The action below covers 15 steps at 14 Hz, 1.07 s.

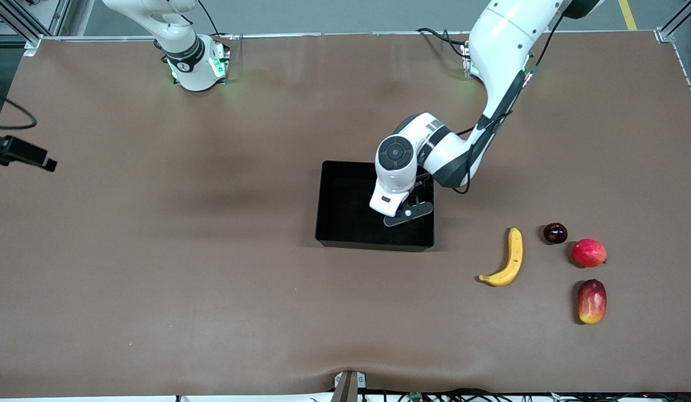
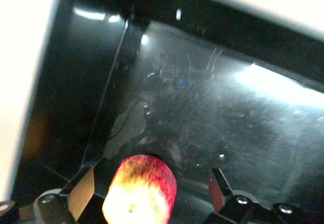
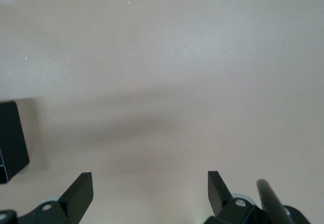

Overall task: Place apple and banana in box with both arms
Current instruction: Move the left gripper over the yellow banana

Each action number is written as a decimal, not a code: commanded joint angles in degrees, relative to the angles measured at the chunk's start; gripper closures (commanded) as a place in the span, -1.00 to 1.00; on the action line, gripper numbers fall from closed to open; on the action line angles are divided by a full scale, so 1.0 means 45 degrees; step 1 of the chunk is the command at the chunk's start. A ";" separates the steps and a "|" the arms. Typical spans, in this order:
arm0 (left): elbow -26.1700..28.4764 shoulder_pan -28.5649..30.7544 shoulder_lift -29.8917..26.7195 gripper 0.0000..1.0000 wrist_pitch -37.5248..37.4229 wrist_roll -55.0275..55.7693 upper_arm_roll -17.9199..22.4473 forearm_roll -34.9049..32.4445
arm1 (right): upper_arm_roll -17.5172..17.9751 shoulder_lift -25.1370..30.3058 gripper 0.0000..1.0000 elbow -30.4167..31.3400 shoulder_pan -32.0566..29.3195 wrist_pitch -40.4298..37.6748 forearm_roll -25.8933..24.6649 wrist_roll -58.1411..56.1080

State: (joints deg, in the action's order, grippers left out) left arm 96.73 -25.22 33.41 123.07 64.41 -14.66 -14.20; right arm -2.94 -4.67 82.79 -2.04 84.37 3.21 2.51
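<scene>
The box stands mid-table. My left gripper hangs low inside it at the end toward the left arm. In the left wrist view the left gripper is open. The red, yellow-streaked apple lies between its fingers on the glossy box floor, with a gap on each side. In the front view the arm's wrist hides the apple. The banana lies on the table toward the left arm's end, beside the box. My right gripper is open and empty over bare table; the front view shows it.
Beside the banana lie a dark round fruit, a pinkish-red round fruit and a red-and-yellow mango-like fruit. My black right gripper juts in at the right arm's end. A black object shows in the right wrist view.
</scene>
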 commanded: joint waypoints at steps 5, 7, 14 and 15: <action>-0.2237 0.1362 -0.0705 -1.00 -0.2778 -0.3404 0.0036 -0.0165 | 0.0419 0.1428 -1.00 0.1935 -0.0367 0.1115 -0.0264 -0.3252; -0.2257 0.2221 -0.0706 -1.00 -0.2778 -0.5007 0.0036 -0.0184 | 0.0400 0.1272 -1.00 0.1313 -0.0367 0.0920 -0.0419 -0.3214; -0.2179 0.4878 0.0015 -1.00 -0.1804 -1.1413 0.0036 -0.0204 | 0.0342 0.1291 -1.00 0.1407 -0.0874 0.0103 -0.0537 -0.2844; -0.2179 0.5171 0.0307 -1.00 -0.1530 -1.2215 0.0055 -0.0243 | 0.0341 0.1291 -1.00 0.1427 -0.0894 0.0061 -0.0537 -0.2842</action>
State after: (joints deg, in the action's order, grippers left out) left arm 87.14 -4.00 32.56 113.87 15.23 -13.87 -14.22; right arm -2.38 0.15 88.26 -4.95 85.65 2.06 -11.26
